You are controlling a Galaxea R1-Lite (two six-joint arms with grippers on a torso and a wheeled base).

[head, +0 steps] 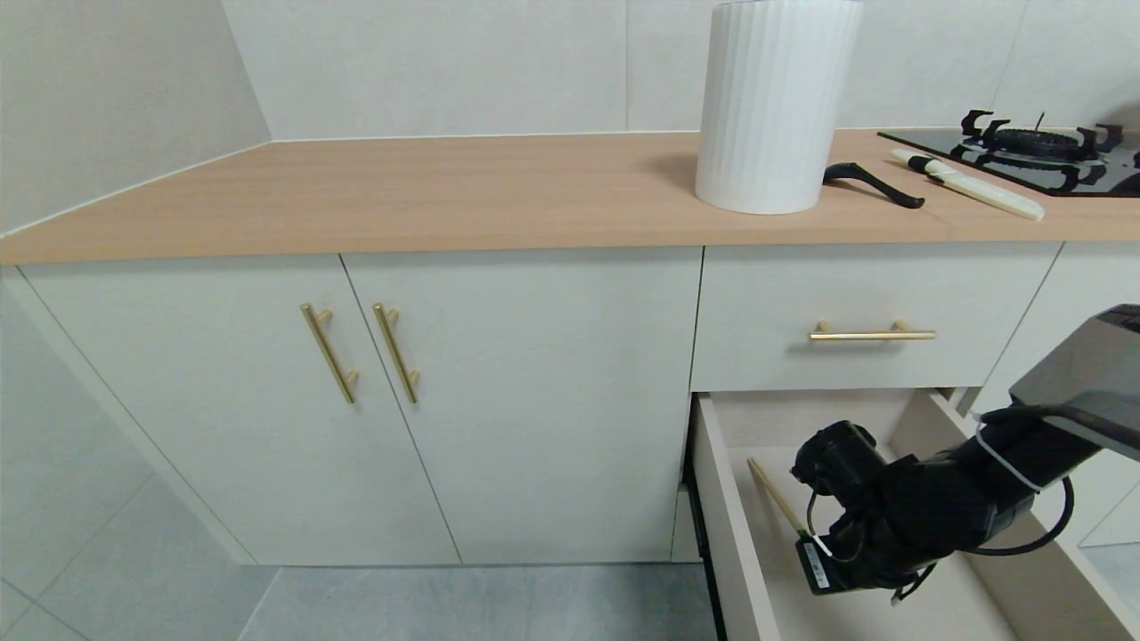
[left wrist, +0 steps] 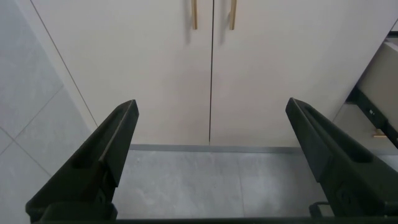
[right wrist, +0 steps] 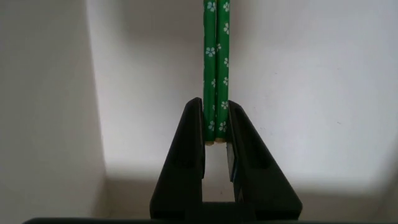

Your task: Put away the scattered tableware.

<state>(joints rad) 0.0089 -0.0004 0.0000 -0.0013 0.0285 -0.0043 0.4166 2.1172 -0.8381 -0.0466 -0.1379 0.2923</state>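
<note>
- We see the chopsticks [right wrist: 216, 68], a green pair printed with small white flowers and paler towards the far tips, inside the open lower drawer [head: 720, 499], near its left wall.
- The right gripper [right wrist: 216, 115] is clamped on them near one end. Their long axis runs straight out from the black fingers towards the drawer's back.
- They sit low over the smooth pale drawer floor. We cannot tell whether they touch it.
- We judge that release is what remains here: the fingers part and the pair drops flat.
- The left gripper [left wrist: 210, 109] hangs spread wide and empty before the cabinet doors [left wrist: 211, 62], above the grey floor.
- On the wooden counter [head: 445, 196], a cream knife [head: 966, 182] and a black handle [head: 873, 182] lie beside a white ribbed canister [head: 773, 102]. The right arm looks nearer to them.
</note>
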